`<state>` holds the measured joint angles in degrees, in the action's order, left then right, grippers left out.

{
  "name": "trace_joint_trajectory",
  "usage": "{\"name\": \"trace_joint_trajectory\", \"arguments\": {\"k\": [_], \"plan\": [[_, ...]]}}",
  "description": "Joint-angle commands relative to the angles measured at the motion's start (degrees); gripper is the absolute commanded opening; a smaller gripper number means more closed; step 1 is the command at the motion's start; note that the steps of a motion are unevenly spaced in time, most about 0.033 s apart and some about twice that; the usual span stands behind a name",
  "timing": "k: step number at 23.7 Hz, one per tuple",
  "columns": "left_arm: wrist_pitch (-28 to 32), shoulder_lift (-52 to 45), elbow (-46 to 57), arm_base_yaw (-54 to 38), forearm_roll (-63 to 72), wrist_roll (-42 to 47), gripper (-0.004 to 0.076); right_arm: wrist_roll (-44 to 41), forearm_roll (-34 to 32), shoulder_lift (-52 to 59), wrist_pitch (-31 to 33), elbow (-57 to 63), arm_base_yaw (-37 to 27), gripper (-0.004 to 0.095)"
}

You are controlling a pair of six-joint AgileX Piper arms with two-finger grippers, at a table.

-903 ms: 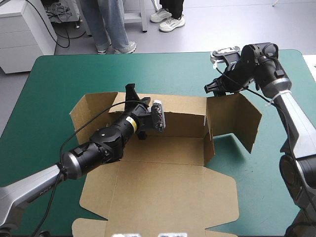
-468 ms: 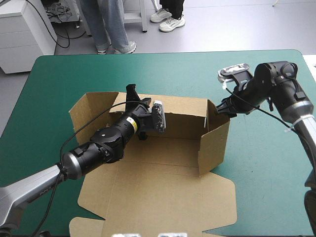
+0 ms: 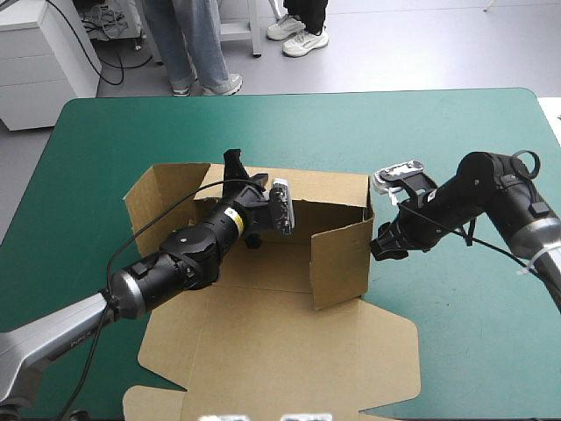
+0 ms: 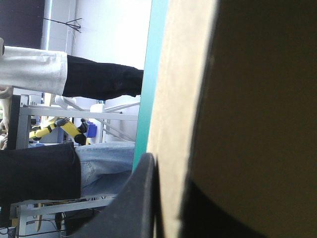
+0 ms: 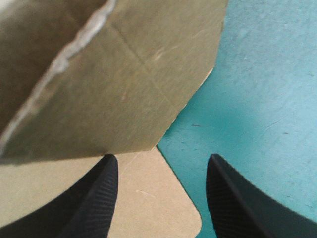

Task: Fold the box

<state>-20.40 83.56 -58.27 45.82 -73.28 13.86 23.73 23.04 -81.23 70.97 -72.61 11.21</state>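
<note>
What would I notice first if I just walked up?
A big brown box lies half-built in the middle of the teal-green table. The left tool is shut on its raised back wall. The open right tool sits just outside the right flap, which stands angled inward.
</note>
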Motion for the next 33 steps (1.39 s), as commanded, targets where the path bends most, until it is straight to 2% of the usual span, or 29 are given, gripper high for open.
{"name": "trace_joint_trajectory", "arguments": {"k": [1, 4, 9, 11, 13, 14, 15, 18, 20, 24, 27, 30, 33], "plan": [[-1.55, -1.57, -1.0, 0.09, 1.86, 1.0, -0.0002, 2.47, 4.54, 3.57, -0.27, 0.51, -0.37, 0.048], [-1.22, -1.57, -1.0, 0.09, 1.86, 0.49, -0.0002, 2.89, 7.27, 5.53, -2.23, 2.28, -0.37, 0.0469], [-0.99, -0.8, -1.0, 0.09, 1.86, 0.49, -0.0002, 3.16, 9.8, 9.01, -10.55, 6.23, -0.37, 0.0469], [-0.99, -0.67, -1.0, 0.09, 1.86, 0.49, -0.0002, 2.05, 8.94, 9.53, -13.91, 8.65, 1.67, 0.0463], [-0.99, -0.67, -1.0, 0.09, 1.86, 0.49, -0.0002, -0.43, 5.54, 9.53, -20.38, 11.39, 6.9, 0.043], [-1.24, -0.67, -1.0, 0.09, 1.86, 0.49, -0.0002, -5.2, 0.82, 9.53, -26.34, 12.56, 11.32, 0.0422], [-1.35, -0.67, -1.0, 0.09, 1.86, 0.49, -0.0002, -8.35, -1.84, 9.53, -28.22, 12.69, 12.95, 0.0422], [-1.47, -0.67, -1.0, 0.09, 1.86, 0.49, -0.0002, -21.38, -14.21, 9.53, -31.79, 12.66, 17.44, 0.0423], [-1.61, -0.67, -1.0, 0.09, 1.86, 0.49, -0.0002, -35.75, -26.83, 9.53, -34.77, 12.66, 20.86, 0.0423], [-1.36, -0.67, -1.0, 0.09, 2.06, 0.49, -0.0002, -52.82, -41.25, 9.53, -36.97, 12.66, 23.29, 0.0419], [-0.78, -0.67, -1.0, 0.09, 2.06, 0.49, -0.0002, -57.09, -46.4, 8.97, -39.35, 12.66, 25.25, 0.0417], [-0.36, -0.67, -1.0, 0.09, 2.06, 0.49, -0.0002, -56.72, -46.11, 7.87, -43.11, 12.66, 25.99, 0.0417], [-0.19, -0.67, -1.0, 0.09, 2.06, 0.49, -0.0002, -56.86, -44.69, 6.45, -43.24, 12.66, 25.99, 0.0411]]}}
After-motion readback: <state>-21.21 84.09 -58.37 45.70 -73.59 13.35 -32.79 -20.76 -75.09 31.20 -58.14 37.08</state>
